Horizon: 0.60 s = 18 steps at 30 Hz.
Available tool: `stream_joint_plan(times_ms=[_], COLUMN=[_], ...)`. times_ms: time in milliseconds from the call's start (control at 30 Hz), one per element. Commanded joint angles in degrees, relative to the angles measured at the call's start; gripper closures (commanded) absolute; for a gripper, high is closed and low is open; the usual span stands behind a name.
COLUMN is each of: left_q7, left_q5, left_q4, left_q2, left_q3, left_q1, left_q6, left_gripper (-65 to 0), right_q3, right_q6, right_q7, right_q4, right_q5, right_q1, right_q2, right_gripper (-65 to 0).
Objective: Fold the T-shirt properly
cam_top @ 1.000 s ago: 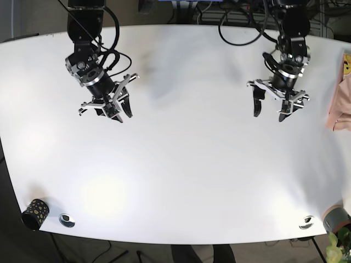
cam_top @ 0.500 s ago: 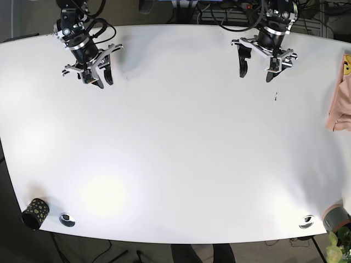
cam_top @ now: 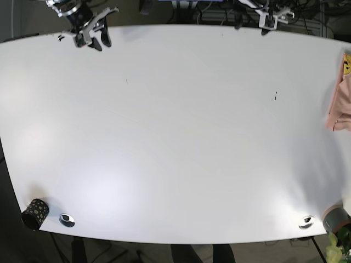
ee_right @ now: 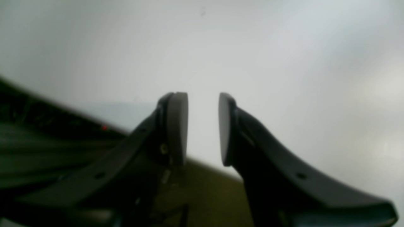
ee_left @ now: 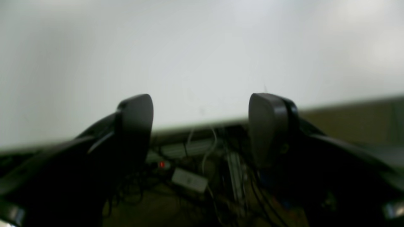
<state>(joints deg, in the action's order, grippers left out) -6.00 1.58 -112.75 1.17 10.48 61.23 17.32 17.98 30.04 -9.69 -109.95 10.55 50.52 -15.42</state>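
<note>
In your left wrist view, the left pincer (ee_left: 202, 129) gapes wide and empty over the counter's (ee_left: 202, 56) far edge. In your right wrist view, the right pincer (ee_right: 203, 129) is narrowly parted, holding nothing. From the base view, the pink T-shirt (cam_top: 341, 101) lies bunched at the counter's right edge, well apart from both pincers.

White table (cam_top: 175, 142), pink T-shirt (cam_top: 340, 104), black gold-speckled cup (cam_top: 34, 212)

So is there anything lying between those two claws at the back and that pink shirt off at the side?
Nothing visible. The T-shirt lies at the table's right edge; the left gripper hangs open and the right gripper nearly shut at the far edge, with only bare white tabletop between them and the shirt.
</note>
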Motion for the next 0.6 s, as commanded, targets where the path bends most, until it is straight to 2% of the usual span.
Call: stream_joint_plan(times_ms=[0,300,467,567], left_q7=[1.6,1.2,-3.2,-3.9], left_q5=[0.7,0.6,0.6,0.7], left_q4=[-1.3,0.1,2.7,5.7], left_q2=[0.5,3.1,3.1,3.1], left_q3=[0.1,0.6,1.1,2.5], left_q1=[2.8,7.8,7.8,7.2], left_q6=[0.0,0.0,-0.1,-0.1], left_gripper=[-43.9,-43.9,-43.9,-43.9], right_q3=[1.7,1.0,-1.9,-2.0], right_q6=[-0.20,-0.11,-0.11,-0.11], right_q7=[1.1,1.1,1.1,1.1], right_q4=[-2.4,-2.5,-1.3,2.1], right_q5=[0.6,0.6,0.0,0.0], right_q1=[3.1,11.9,15.9,16.5], right_q2=[-0.8,-0.9,-0.9,-0.9], right_gripper=[-15.9,-15.9,-15.9,-15.9])
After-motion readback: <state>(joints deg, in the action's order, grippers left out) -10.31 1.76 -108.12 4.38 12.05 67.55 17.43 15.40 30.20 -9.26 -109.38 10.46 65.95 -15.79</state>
